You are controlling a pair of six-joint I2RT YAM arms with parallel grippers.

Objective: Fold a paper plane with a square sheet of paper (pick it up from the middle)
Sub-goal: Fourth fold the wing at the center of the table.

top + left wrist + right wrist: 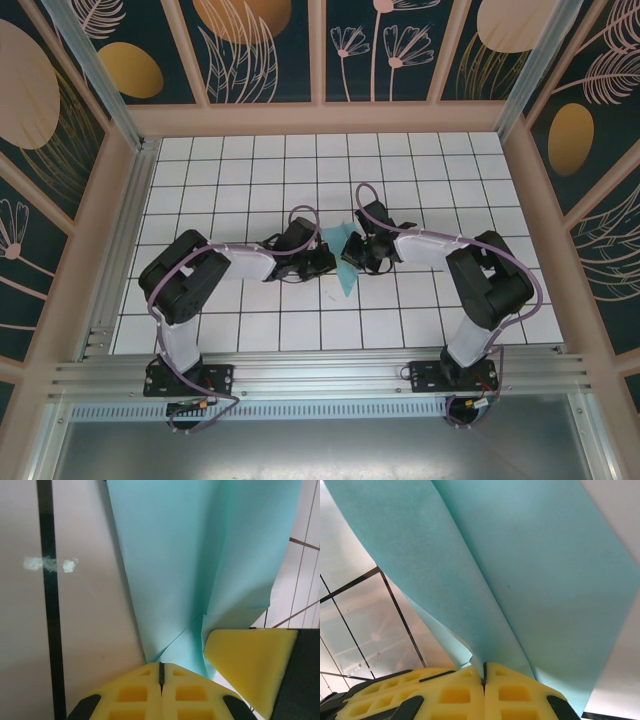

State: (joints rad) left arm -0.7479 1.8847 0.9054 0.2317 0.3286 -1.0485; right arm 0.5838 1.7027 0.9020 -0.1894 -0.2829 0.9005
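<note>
One folded light teal-blue paper sheet (346, 280), mid white gridded surface (250, 170): left hand (161, 666) and right hand (484, 666) each clamped on it.

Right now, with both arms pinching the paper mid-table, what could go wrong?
1. The left gripper and right gripper both have jaws shut on the paper, close together; pulling apart could tear it.
2. The paper curves loosely away from the pinch instead of lying flat, so any crease may land crooked.
3. The grippers sit very close, so a small move might knock them together.
</note>
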